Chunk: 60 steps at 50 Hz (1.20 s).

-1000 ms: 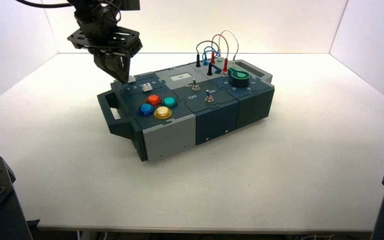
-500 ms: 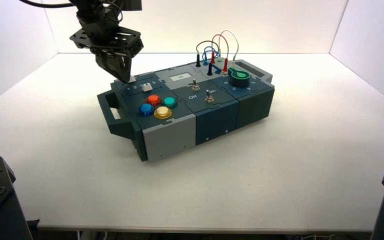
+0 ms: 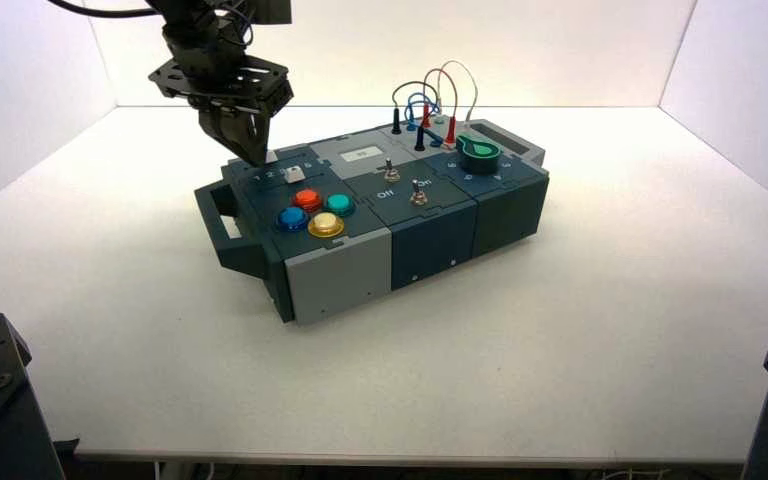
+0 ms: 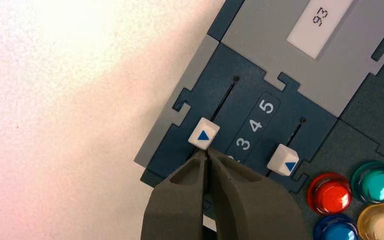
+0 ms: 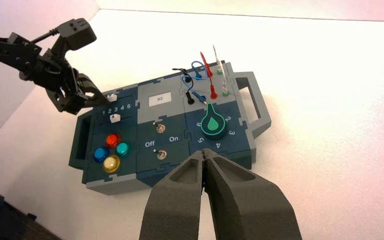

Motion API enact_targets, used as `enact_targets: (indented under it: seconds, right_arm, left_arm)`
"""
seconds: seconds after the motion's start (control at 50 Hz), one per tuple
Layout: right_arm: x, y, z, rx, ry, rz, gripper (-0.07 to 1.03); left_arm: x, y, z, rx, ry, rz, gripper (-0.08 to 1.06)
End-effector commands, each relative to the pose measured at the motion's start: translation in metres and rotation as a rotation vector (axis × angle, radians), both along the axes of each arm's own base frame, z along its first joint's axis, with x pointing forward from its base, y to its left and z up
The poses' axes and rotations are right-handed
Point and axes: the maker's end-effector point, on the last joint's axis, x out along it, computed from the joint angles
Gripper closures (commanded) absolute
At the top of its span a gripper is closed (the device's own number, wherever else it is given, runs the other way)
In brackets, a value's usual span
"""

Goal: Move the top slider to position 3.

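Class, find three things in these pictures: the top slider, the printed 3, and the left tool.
top slider (image 4: 203, 134), left wrist view, on its white top face.
3 (image 4: 243, 144), left wrist view, on the white numeral.
left tool (image 4: 207, 159), left wrist view, at its closed tips.

white tabletop (image 3: 580, 330) between plain white walls (image 3: 560, 50)
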Motion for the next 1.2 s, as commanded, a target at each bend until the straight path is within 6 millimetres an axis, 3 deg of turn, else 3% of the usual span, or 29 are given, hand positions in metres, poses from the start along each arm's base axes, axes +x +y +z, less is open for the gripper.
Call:
enact_targets:
  seconds: [0.02,1.2]
  right_arm:
    - [0.0027,0.0014,0.0061,0.006,-0.016,0.001,0.99]
    - [0.0027,0.0012,0.0060,0.005,-0.018,0.001,0.99]
  left_arm:
    - [0.0132,-0.0029,0.0114,-0.012,-0.043,0.000,1.01]
    - [0.0170,-0.0043,0.0143,-0.010,-0.057,-0.022,1.01]
